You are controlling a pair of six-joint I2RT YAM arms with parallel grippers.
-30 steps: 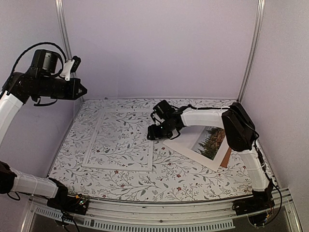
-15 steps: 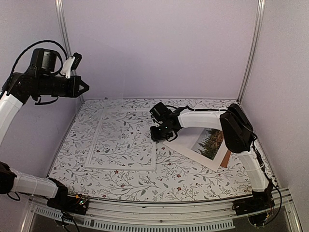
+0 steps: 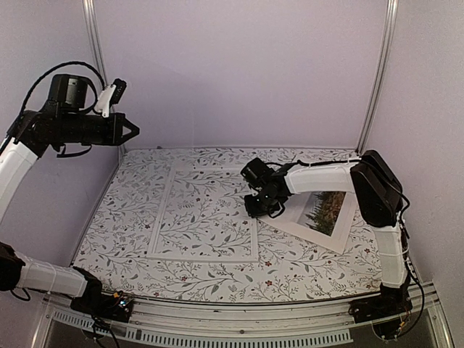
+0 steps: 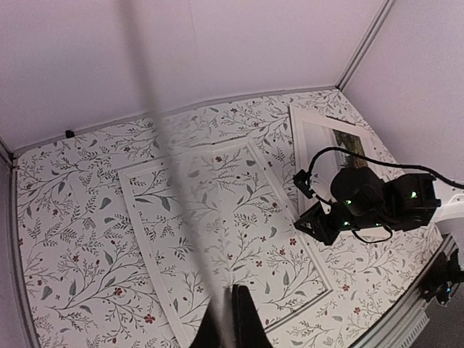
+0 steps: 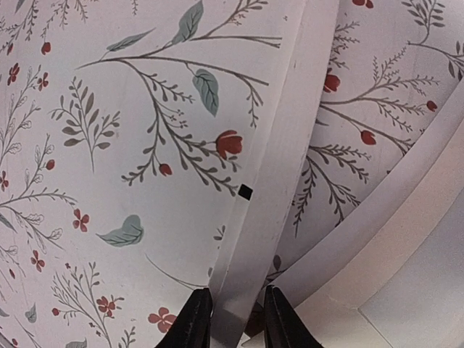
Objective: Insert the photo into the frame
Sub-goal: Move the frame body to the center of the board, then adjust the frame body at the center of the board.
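Moved since a second ago: frame [image 3: 205, 214], slid rightward across counter [image 3: 239, 279], closer to photo [image 3: 319, 212].
Frame: thin white rectangle with narrow border, lying flat mid-counter; leaf-and-flower pattern visible through open middle.
Right pincer [image 3: 257, 209]: low at frame's right edge; in wrist view, two dark fingertips [image 5: 194, 319] either side of the narrow white border, clamped on it.
Photo: flat on right side of counter, picture side up, wide white margin around dark trees and pale sky; outside the frame, near corner just beside frame's right edge, partly under right arm.
Left pincer [image 3: 133, 131]: raised high above counter's far-left corner, well apart from frame and photo, fingers pressed together, holding a thin clear sheet by its edge.
Counter: white surface printed with grey-green sprigs and small red blossoms, plain pale walls around.
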